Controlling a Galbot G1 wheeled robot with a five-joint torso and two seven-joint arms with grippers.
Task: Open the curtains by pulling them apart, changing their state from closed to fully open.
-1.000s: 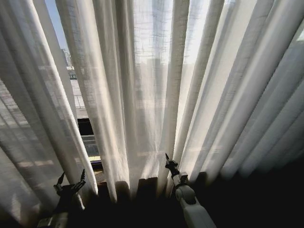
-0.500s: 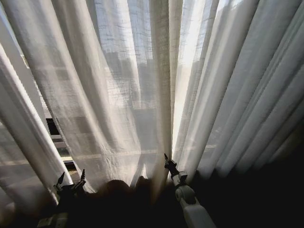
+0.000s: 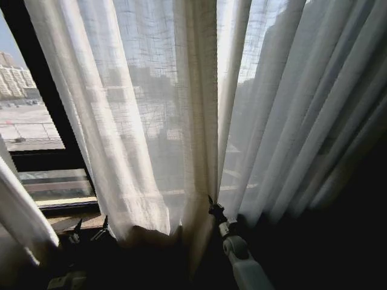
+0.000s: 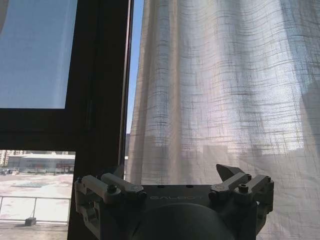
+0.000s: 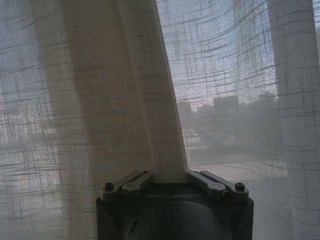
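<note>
While the right gripper [image 3: 211,203] pinches a curtain [image 3: 151,121] fold (tight grip!), light glows through. Left gripper [image 3: 89,228] hangs low, fingers spread.

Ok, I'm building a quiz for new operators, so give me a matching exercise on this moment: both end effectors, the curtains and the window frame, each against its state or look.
Things:
1. left end effector
2. right end effector
3. window frame
4. curtains

States:
A. closed on a fold of fabric
B. dark, uncovered at the left of the head view
C. open, holding nothing
D. sheer white, pleated, daylight showing through

Pairs: 1-C, 2-A, 3-B, 4-D
</note>
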